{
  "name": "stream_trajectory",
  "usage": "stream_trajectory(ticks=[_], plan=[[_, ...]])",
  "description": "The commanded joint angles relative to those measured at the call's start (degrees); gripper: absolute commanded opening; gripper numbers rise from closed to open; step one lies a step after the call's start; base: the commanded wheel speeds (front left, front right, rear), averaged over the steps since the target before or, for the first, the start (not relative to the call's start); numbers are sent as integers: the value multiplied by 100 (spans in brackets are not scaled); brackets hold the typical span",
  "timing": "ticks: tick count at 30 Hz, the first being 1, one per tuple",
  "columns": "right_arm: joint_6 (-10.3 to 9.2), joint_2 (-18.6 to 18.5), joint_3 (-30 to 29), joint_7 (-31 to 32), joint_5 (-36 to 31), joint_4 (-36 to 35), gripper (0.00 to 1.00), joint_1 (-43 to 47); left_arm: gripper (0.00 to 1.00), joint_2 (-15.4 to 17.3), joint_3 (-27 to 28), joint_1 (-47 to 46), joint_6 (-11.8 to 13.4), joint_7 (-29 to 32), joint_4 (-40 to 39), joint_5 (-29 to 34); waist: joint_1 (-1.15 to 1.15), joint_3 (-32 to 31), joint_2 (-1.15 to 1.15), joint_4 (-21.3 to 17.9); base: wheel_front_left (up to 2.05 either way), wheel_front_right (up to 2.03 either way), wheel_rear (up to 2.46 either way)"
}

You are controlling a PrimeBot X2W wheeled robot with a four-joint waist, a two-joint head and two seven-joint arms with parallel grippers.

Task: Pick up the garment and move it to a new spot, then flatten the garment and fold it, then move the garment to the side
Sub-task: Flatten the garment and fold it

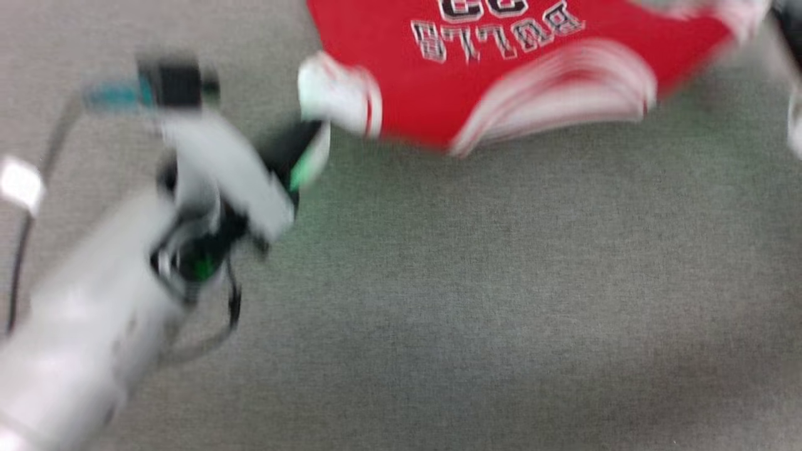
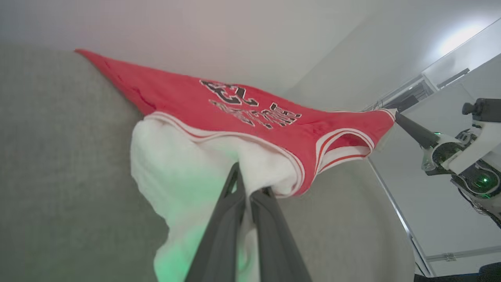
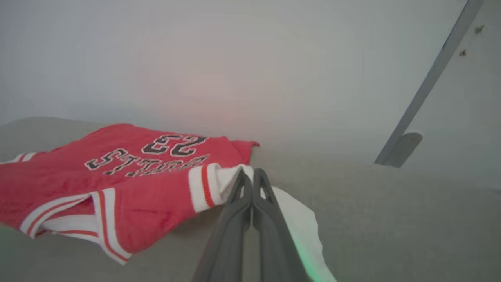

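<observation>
The garment [image 1: 438,81], a red jersey T-shirt with white sleeves and black-and-white lettering, hangs stretched between my two grippers at the top of the blurred head view. My left gripper [image 1: 316,134] is at its left sleeve. In the left wrist view my left gripper [image 2: 244,184] is shut on the white sleeve of the garment [image 2: 235,113], and my right gripper [image 2: 396,115] pinches the far shoulder. In the right wrist view my right gripper [image 3: 250,176] is shut on the other white sleeve of the garment [image 3: 117,176]. The garment's far hem trails on the grey surface [image 3: 391,219].
Grey fabric surface [image 1: 470,300] spreads under and in front of the garment. A pale wall [image 3: 235,58] stands behind it, with a grey bar [image 3: 422,94] leaning at the right. A white tag [image 1: 22,181] and a dark cable lie by my left arm.
</observation>
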Motion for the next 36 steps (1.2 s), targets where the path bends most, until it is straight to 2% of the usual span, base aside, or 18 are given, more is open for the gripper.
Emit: stream_trajectory(ticks=[1,7,8,13,18,24,28,32,36], plan=[[-9,-247,23,125,129,-320,0,301,0,136,-44,261,-16,-33,-172,-83,0,-148,0,63,0,0,0],[-9,-1296,211,629,400,-1850,0,1763,0,779,-250,1415,-17,-231,-906,-248,0,-438,0,46,0,0,0],[-9,-1296,211,629,400,-1850,0,1763,0,779,-250,1415,-17,-231,-906,-248,0,-438,0,46,0,0,0],[-9,-1964,336,953,548,-3046,0,2830,0,1216,-352,2031,-17,-301,-1362,-414,0,-637,0,70,0,0,0],[-9,-2419,360,1196,688,-3825,0,3685,0,1638,-435,2540,-15,-364,-1738,-481,0,-780,0,72,0,0,0],[-9,-2736,193,1297,716,-4407,0,4407,0,2105,-603,3145,97,-493,-2278,-469,0,-864,0,66,0,0,0],[-9,-2948,-94,1218,743,-4605,0,4778,0,2354,-635,3446,308,-684,-2751,-419,0,-820,0,109,0,0,0],[-10,-2918,-402,1171,641,-4636,0,4991,0,2211,-631,3495,486,-920,-2835,-275,0,-748,0,171,0,0,0],[-9,-2503,-596,1445,417,-4507,0,5016,0,1863,-637,3370,418,-985,-2465,-260,0,-670,0,197,0,0,0]])
